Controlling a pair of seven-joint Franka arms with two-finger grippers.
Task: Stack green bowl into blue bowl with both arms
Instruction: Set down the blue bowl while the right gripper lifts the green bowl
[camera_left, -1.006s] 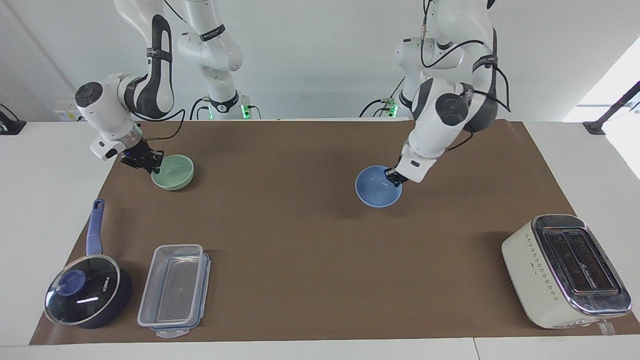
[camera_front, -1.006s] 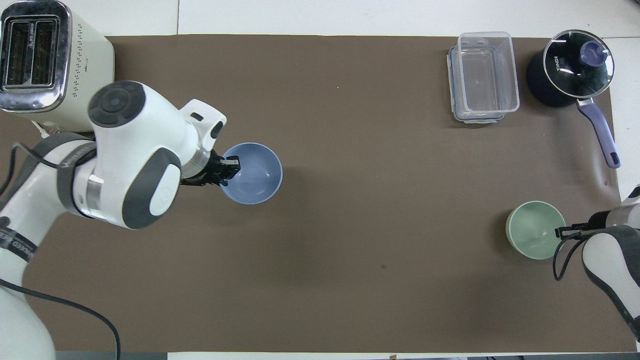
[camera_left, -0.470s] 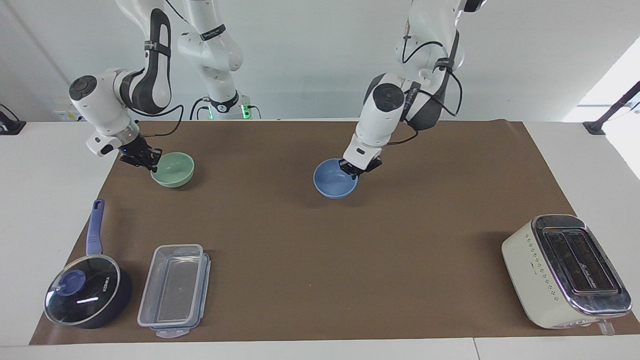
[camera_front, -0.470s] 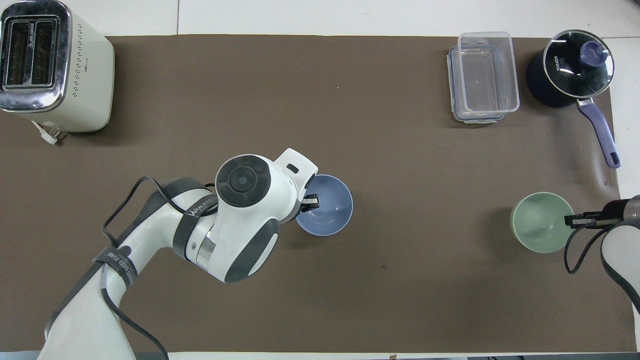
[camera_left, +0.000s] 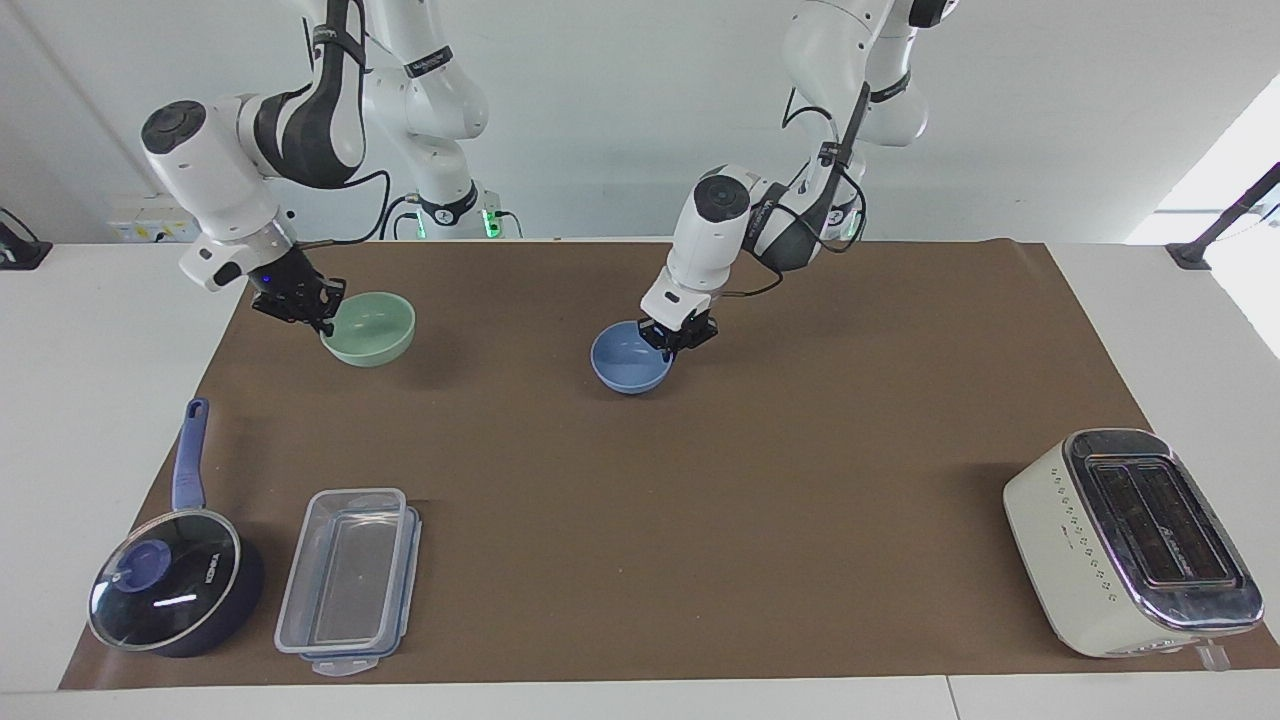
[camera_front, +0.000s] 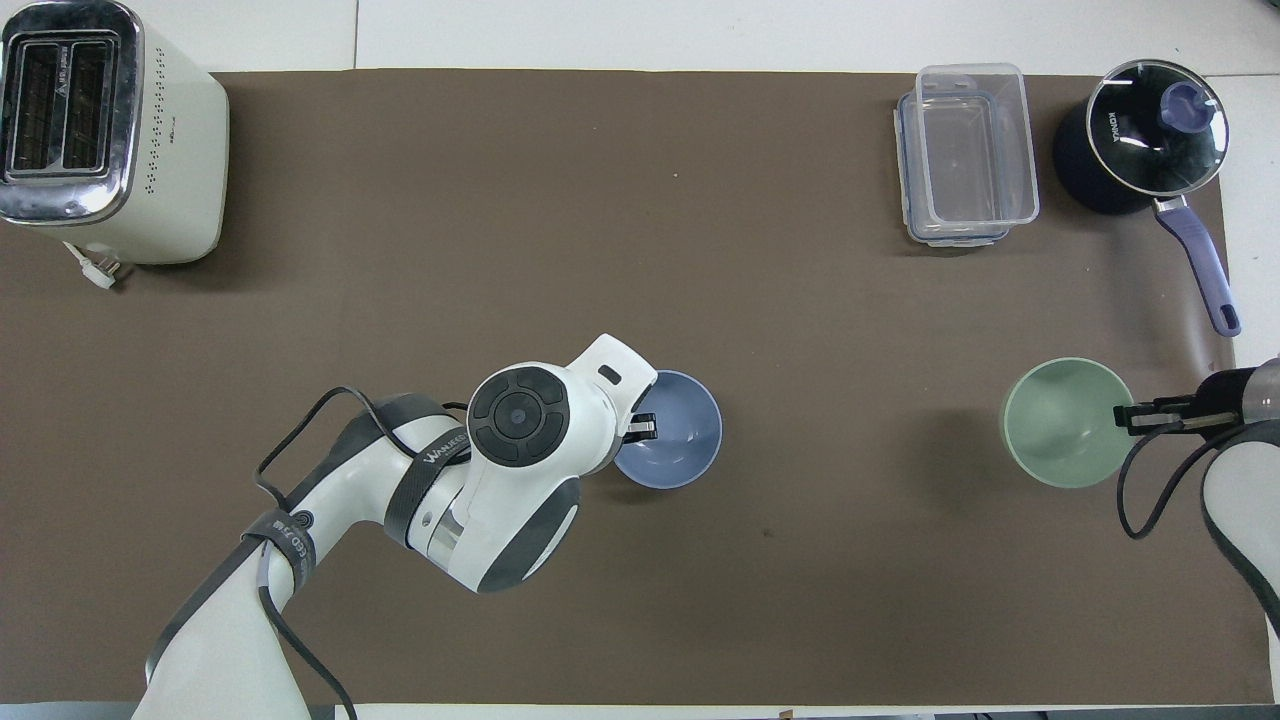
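The light-blue bowl (camera_left: 626, 362) (camera_front: 678, 430) is near the middle of the brown mat (camera_left: 640, 520), low over it. I cannot tell whether it touches the mat. My left gripper (camera_left: 674, 344) (camera_front: 646, 429) is shut on the bowl's rim, on the side toward the left arm's end. The pale green bowl (camera_left: 372, 330) (camera_front: 1060, 424) hangs a little above the mat at the right arm's end, tilted slightly. My right gripper (camera_left: 320, 318) (camera_front: 1126, 417) is shut on its rim, on the side toward the mat's edge.
A cream toaster (camera_left: 1130, 540) (camera_front: 100, 130) stands far from the robots at the left arm's end. A clear plastic container (camera_left: 345, 580) (camera_front: 965, 150) and a dark-blue saucepan with a glass lid (camera_left: 170, 590) (camera_front: 1145, 130) stand far from the robots at the right arm's end.
My left arm has carried the blue bowl toward the middle of the mat and nearer to the robots. My right gripper has lifted the green bowl and moved it slightly toward the middle.
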